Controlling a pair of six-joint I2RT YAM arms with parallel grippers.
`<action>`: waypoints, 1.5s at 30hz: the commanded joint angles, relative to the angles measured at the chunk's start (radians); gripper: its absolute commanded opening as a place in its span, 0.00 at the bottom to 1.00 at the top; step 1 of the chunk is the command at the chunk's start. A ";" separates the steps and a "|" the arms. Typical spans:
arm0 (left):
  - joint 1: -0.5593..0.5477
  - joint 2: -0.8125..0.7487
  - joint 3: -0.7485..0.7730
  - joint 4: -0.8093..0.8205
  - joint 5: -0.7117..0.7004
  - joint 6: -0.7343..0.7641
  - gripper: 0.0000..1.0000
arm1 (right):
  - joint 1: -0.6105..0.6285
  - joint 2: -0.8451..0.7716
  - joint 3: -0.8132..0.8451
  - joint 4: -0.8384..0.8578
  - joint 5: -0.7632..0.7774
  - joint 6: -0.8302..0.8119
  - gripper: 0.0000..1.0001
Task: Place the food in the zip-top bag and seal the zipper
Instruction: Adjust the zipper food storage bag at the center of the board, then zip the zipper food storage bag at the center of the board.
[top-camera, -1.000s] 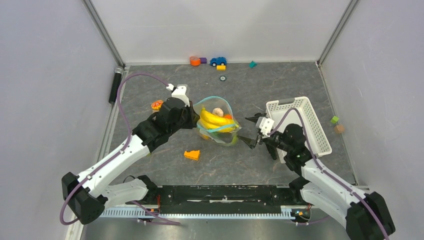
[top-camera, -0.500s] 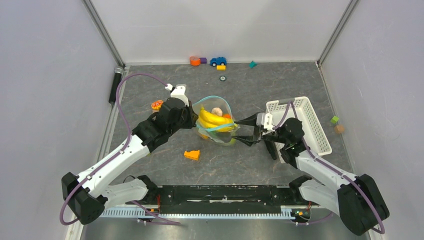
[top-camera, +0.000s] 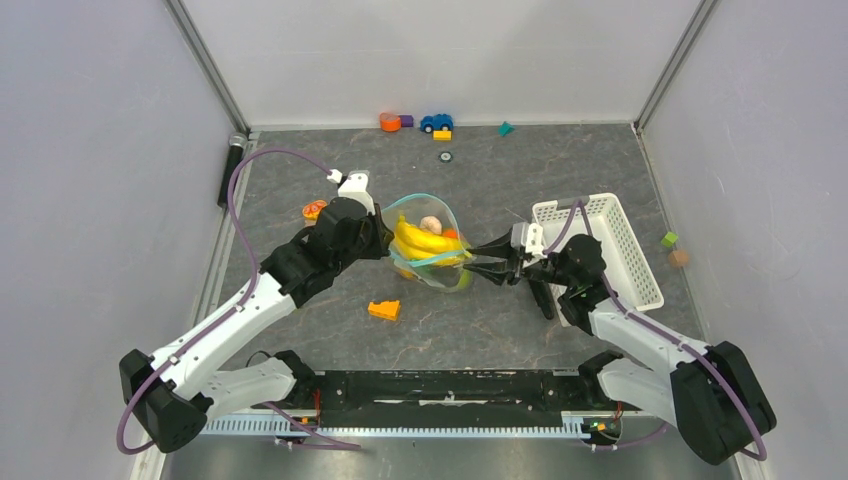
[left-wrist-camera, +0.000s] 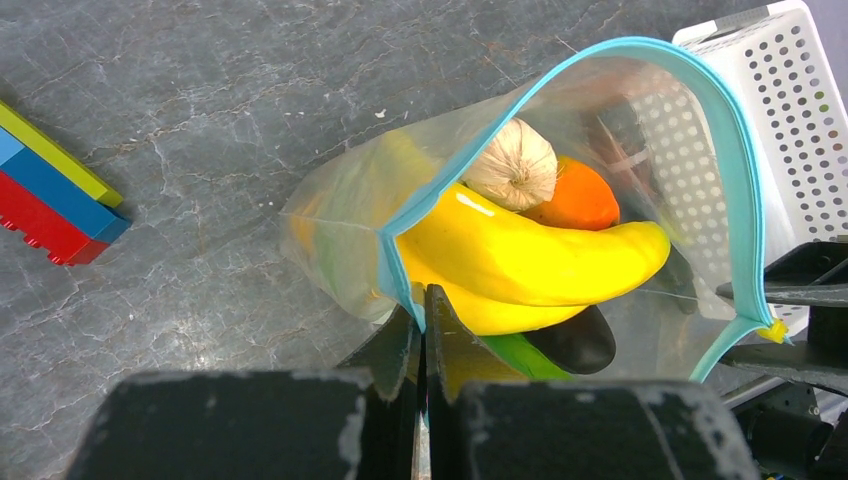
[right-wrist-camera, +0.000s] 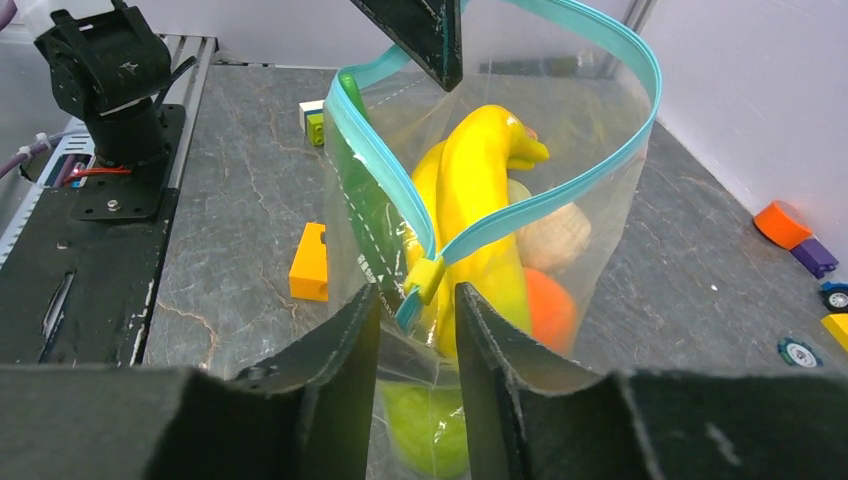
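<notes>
The clear zip-top bag (top-camera: 432, 262) hangs upright at mid-table with its mouth gaping. Its teal zipper (left-wrist-camera: 745, 170) loops round the opening. Inside is the food: yellow bananas (left-wrist-camera: 530, 260), an orange fruit (left-wrist-camera: 582, 200), a pale bulb (left-wrist-camera: 515, 170), a green pod (left-wrist-camera: 520, 352) and a green fruit (right-wrist-camera: 430, 420) at the bottom. My left gripper (left-wrist-camera: 422, 300) is shut on the zipper's left end. My right gripper (right-wrist-camera: 417, 290) is at the opposite end, jaws still apart, with the yellow slider (right-wrist-camera: 424, 278) and the bag's corner between its fingers.
A white slotted basket (top-camera: 610, 250) stands just behind the right arm. An orange wedge (top-camera: 383, 310) lies in front of the bag, an orange piece (top-camera: 314, 210) to its left. Toy blocks and a blue car (top-camera: 436, 123) line the back wall. Two small blocks (top-camera: 672, 247) lie far right.
My right gripper has moved left up to the bag's right end, and its jaws have narrowed round the slider. The left gripper has kept its hold on the bag.
</notes>
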 joint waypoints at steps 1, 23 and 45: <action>0.006 -0.031 -0.001 0.038 -0.029 0.025 0.02 | -0.002 0.026 0.025 0.038 0.017 0.023 0.35; 0.006 -0.008 0.200 0.201 0.493 0.561 1.00 | -0.016 0.072 0.116 -0.059 0.115 0.053 0.00; -0.047 0.341 0.422 -0.101 1.034 1.324 0.85 | -0.018 0.113 0.300 -0.455 -0.008 -0.236 0.00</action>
